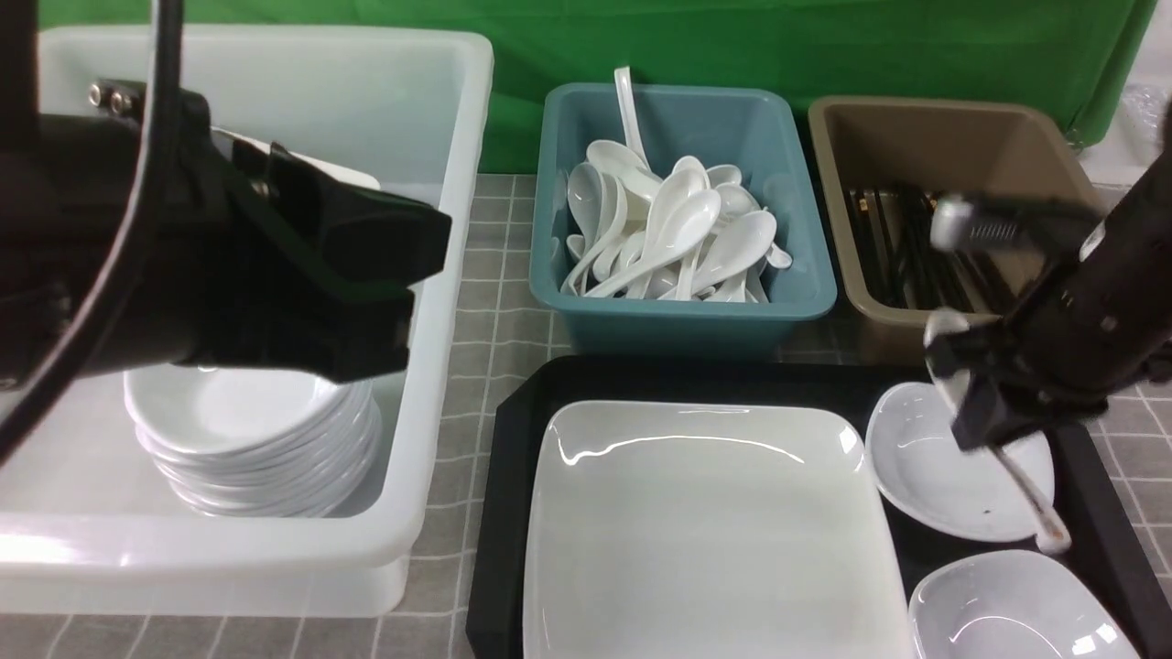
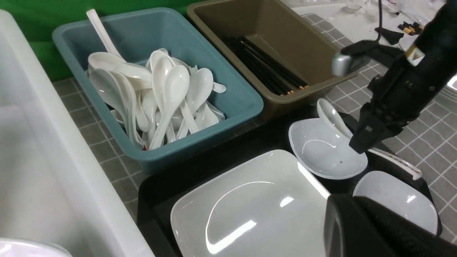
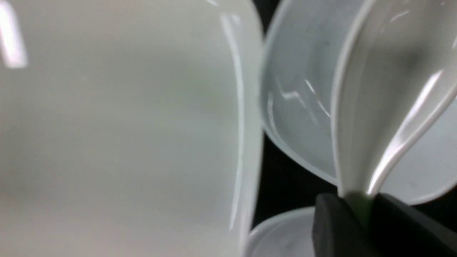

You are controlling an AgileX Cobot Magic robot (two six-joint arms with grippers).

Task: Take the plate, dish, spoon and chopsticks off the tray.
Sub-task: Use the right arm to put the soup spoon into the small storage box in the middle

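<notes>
My right gripper (image 2: pixel 358 144) pinches the spoon (image 2: pixel 330 114) near its neck, left gripper (image 1: pixel 412 275) closed, so I'd lift straight clear of the dish (image 2: pixel 321 153) before swinging to the teal bin (image 1: pixel 682 320).

Front view looks forward and down from between the arms over the tray (image 1: pixel 515 476). Left wrist view shares tray and plate (image 2: pixel 250 200), seen obliquely. Right wrist view is blurred, very close to the plate.
</notes>
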